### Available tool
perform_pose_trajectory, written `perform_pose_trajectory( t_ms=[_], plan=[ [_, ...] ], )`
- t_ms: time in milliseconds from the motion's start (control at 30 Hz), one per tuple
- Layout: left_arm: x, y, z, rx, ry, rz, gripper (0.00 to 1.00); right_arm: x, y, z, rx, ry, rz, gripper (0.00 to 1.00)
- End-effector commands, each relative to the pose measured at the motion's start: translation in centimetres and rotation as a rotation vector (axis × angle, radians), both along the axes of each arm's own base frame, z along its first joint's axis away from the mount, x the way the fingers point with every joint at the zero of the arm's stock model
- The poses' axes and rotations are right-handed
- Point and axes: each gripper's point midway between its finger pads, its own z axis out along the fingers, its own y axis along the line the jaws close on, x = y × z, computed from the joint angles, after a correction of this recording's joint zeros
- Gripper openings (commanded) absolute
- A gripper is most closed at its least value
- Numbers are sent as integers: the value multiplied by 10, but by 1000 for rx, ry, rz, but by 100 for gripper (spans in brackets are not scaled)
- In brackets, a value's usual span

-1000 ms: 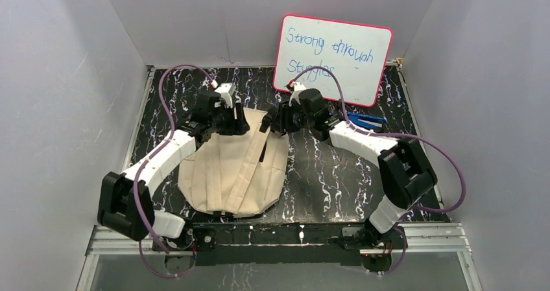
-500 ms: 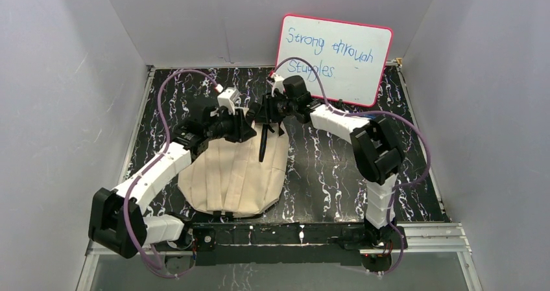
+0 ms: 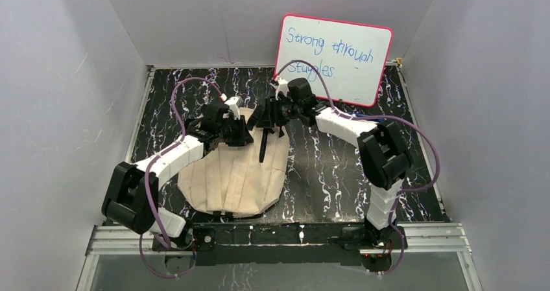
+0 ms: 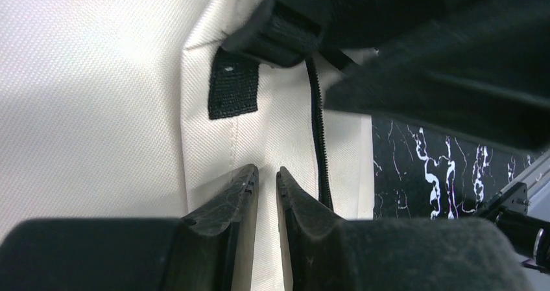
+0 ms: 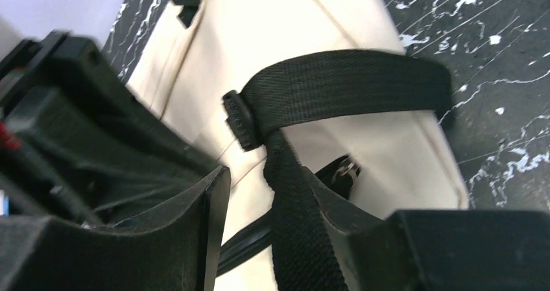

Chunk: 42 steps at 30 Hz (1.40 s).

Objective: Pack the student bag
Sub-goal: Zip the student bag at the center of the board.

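The student bag, cream canvas, lies flat on the black marbled table left of centre, its top end toward the back. Both grippers meet at that top end. My left gripper has its jaws almost together, with a strip of canvas in the narrow gap, beside the dark zipper and below a black webbing tab. My right gripper is open. A black strap runs down between its fingers and lies against the right finger. A metal zipper pull shows behind.
A pink-framed whiteboard with blue handwriting leans on the back wall at the right. Grey walls close in the table on three sides. The metal rail with the arm bases runs along the near edge.
The left jaws have closed from wide to nearly together on the bag's top edge. The right gripper moved slightly left at the bag's top strap; the left arm shifted slightly.
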Motion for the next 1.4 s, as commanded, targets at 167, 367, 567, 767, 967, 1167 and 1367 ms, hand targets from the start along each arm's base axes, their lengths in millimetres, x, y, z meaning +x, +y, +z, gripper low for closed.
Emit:
perform_pose_trajectory(
  t_ms=[167,367,567,767,967,1167,1367],
  plan=[
    [12,28,-20,153,37,130,16,-59,-20,53,73,-62,189,50],
    [14,28,-23,165,46,135,16,-92,-33,60,85,-83,306,50],
    [15,28,-20,163,39,133,15,-85,-51,25,-83,-15,219,53],
    [15,26,-19,157,41,123,15,-110,-45,-6,-31,80,341,53],
    [15,26,-20,160,45,125,15,-122,-52,-13,-32,65,344,55],
    [17,26,-18,159,41,128,15,-102,-84,-18,-167,-29,88,58],
    [24,23,-7,153,12,119,16,-75,-114,18,-152,-168,-222,59]
  ],
)
